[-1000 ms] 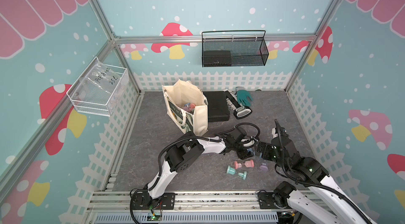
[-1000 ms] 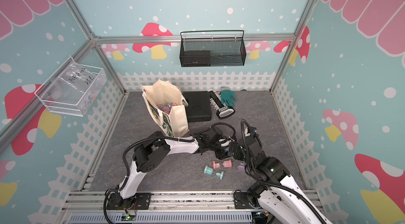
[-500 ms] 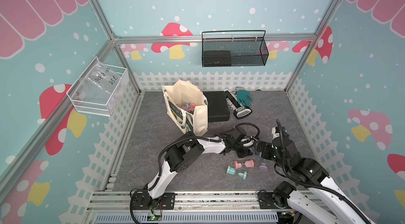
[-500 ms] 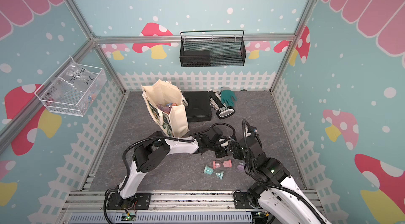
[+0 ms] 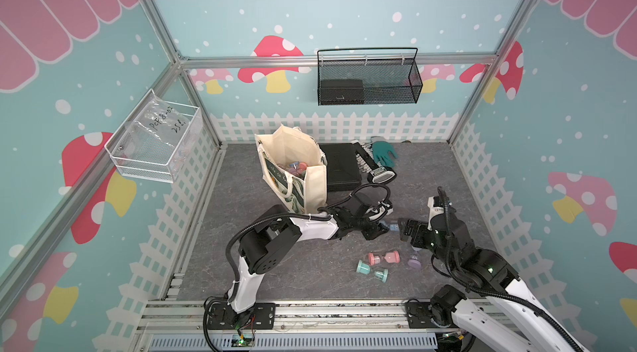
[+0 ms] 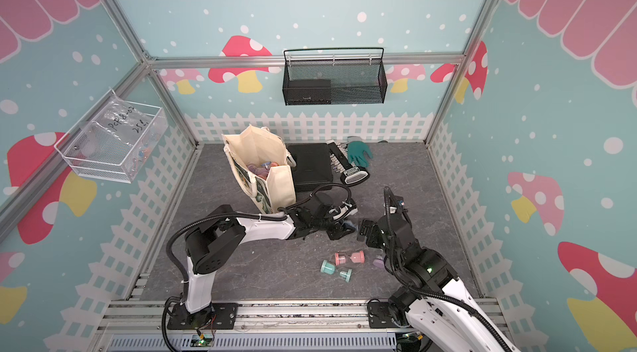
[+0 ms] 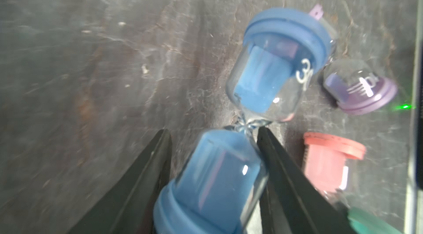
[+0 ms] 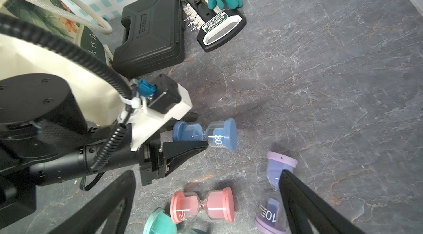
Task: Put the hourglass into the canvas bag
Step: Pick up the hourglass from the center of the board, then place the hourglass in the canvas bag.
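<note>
The desk [image 5: 448, 174] is a grey, stone-patterned surface carrying all items. The canvas bag [image 5: 315, 188], the reference object, stands upright with its mouth open. It is boxy and cream, with a dark green panel and white lettering on its side. Inside it lie small coloured pieces [image 5: 297, 168] in pink, purple and blue, too small to identify. The black case [image 5: 341, 167] lies flat just beside the bag.

The left claw [image 7: 215, 133], near the bag's front corner, pinches the blue hourglass [image 8: 206, 134]. The right claw [image 8: 207, 173], farther from the bag, is spread wide.

The blue hourglass has its long axis roughly level and in line with the claw's fingers. One bulb sits between the fingers. The other, marked "30" in white, projects past the fingertips and points away from the bag toward the right claw. It has blue end caps, clear bulbs and blue sand in both bulbs. Whether it touches the desk cannot be told.

The pink hourglass [image 8: 202, 207], teal hourglass [image 8: 160, 223] and purple hourglass [image 8: 277, 189], marked "10", lie on their sides farther from the bag.
</note>
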`<state>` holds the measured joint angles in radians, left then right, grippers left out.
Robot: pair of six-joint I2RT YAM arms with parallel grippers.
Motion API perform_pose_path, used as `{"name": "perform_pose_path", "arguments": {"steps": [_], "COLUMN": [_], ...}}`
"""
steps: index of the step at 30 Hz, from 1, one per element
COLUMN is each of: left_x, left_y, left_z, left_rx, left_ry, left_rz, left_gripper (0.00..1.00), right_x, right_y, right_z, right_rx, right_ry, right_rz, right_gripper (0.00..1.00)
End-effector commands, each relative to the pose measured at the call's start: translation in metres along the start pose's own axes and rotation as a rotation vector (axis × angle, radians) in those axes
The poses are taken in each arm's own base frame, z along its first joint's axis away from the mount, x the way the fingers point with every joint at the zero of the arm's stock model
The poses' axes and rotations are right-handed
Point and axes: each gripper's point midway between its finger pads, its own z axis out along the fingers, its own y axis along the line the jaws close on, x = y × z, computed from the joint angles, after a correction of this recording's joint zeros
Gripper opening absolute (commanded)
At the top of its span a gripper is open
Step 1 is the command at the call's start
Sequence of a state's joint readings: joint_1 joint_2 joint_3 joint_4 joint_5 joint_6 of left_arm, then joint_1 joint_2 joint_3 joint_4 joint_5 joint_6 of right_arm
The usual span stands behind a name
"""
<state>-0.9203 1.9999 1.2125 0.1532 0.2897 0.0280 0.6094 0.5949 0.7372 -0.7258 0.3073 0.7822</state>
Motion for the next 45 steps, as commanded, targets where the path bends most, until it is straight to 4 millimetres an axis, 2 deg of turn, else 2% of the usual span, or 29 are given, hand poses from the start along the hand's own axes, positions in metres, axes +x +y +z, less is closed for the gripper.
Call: {"name": "perform_pose_path", "arguments": {"steps": [1, 6, 15, 17, 26, 31, 37, 41, 45], "left_x": [-0.038, -0.059, -0.099, -0.105, -0.128, -0.132, -0.126, -0.118, -0.111], "left_y": [0.001, 0.005, 0.017, 0.016, 0.037, 0.062, 0.097, 0.125, 0.155], "left_z": [-0.028, -0.065, -0.156, -0.173, -0.262, -0.307, -0.338, -0.345, -0.343], "left_rx": [-0.058, -0.126, -0.338, -0.358, -0.591, -0.759, -0.93, -0.996, -1.027], "left_ry": [-0.099, -0.123, -0.184, -0.205, -0.276, -0.278, -0.246, -0.208, -0.16], "left_rz": [-0.036, -0.132, -0.197, -0.195, -0.237, -0.264, -0.297, -0.35, -0.387], "left_gripper": [0.32, 0.3, 0.28, 0.28, 0.25, 0.24, 0.24, 0.23, 0.23], "right_x": [-0.021, -0.037, -0.065, -0.068, -0.073, -0.074, -0.082, -0.084, -0.087], "right_y": [0.008, 0.018, 0.058, 0.071, 0.114, 0.143, 0.16, 0.17, 0.177], "right_z": [-0.006, -0.008, -0.011, -0.011, 0.002, 0.011, 0.018, 0.023, 0.028], "right_rx": [-0.026, -0.046, -0.197, -0.254, -0.422, -0.533, -0.593, -0.627, -0.648], "right_ry": [-0.079, -0.121, -0.206, -0.219, -0.253, -0.252, -0.293, -0.297, -0.309], "right_rz": [-0.013, -0.076, -0.197, -0.226, -0.32, -0.37, -0.364, -0.37, -0.369], "right_gripper": [1.0, 1.0, 1.0, 1.0, 0.99, 1.0, 1.0, 1.0, 1.0]}}
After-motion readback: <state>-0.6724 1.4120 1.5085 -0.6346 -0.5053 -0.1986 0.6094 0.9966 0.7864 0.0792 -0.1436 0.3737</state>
